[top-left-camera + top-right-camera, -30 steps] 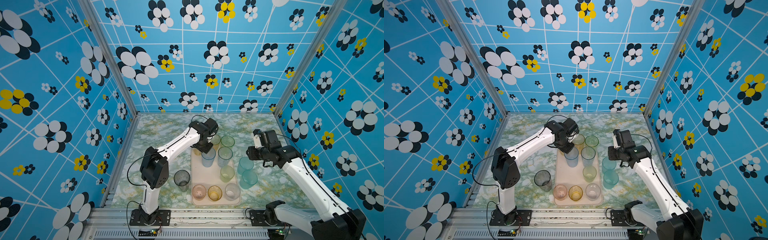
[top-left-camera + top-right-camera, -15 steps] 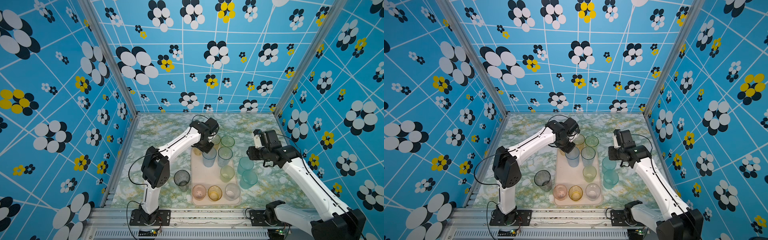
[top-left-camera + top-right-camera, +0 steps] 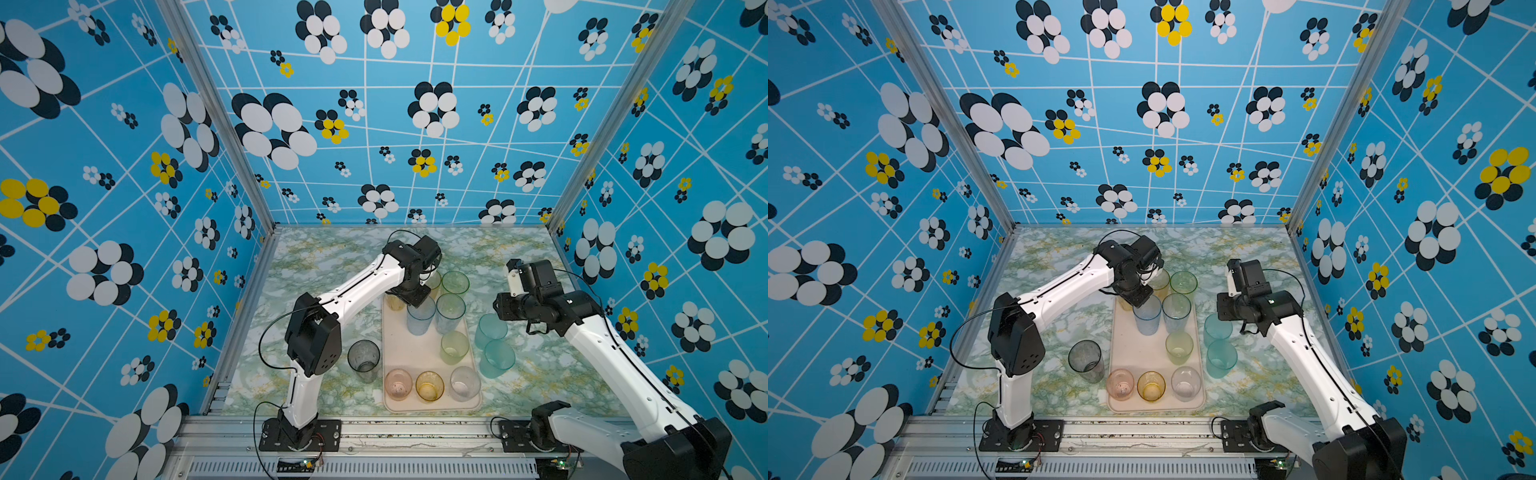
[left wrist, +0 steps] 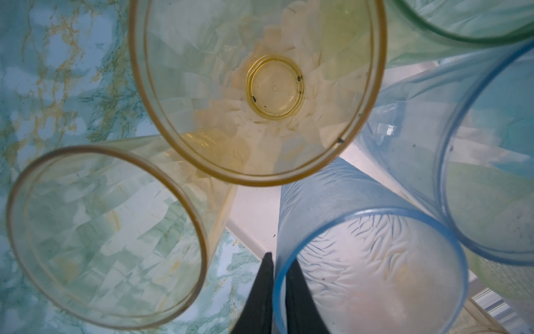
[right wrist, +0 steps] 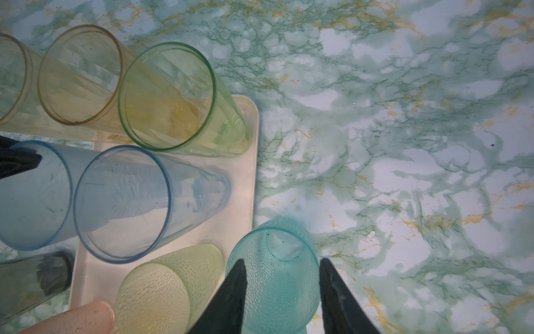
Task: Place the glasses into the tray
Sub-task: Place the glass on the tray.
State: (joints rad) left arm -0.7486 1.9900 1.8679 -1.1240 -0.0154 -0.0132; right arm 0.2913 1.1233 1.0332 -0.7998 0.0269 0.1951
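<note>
Blue glass (image 4: 370,274) stands at tray (image 3: 409,353) 11 o'clock; left tool (image 4: 280,260) narrow, pinching its rim. Open wider, lift straight up, else rim snags and it tips. Right tool (image 5: 282,260) half-wide round teal glass (image 5: 274,292) on surface (image 5: 404,144), tray's 3 o'clock; contact unclear.

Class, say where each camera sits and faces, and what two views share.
Both top views: high overhead, looking down at the tray; both arms show.
Left wrist: rides the left arm, faces down; left hand astride the rim of the blue tumbler.
Right wrist: rides the right arm, faces down; right hand flanks the teal tumbler.
Shared: both wrist views show the blue tumbler.
</note>
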